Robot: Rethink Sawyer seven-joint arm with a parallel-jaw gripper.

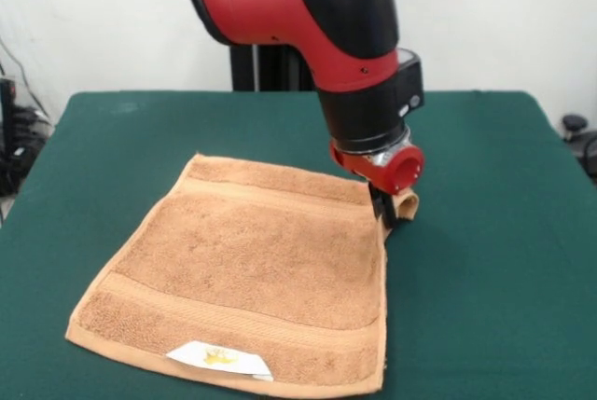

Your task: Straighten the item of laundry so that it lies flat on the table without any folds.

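Towel (247, 274): rough looped terry cloth, matt, flatter woven bands. Label (220, 358): smooth, white. Table (485, 260): covered in matt felt-like cloth. Arm (308, 8): glossy moulded plastic shell.

The towel (247, 274) lies spread on the bench (485, 260), toward the near edge and left of the bench's middle in the front view. Its label (220, 358) sits on the near border, closest to the camera. The arm (326, 18) comes down from the far side, and the gripper (390, 213) stands at the towel's far right corner (that corner is lifted off the bench and curls up beside the gripper). To the right of the towel the bench lies bare. The pedestal (266, 69) stands behind the bench's far edge.
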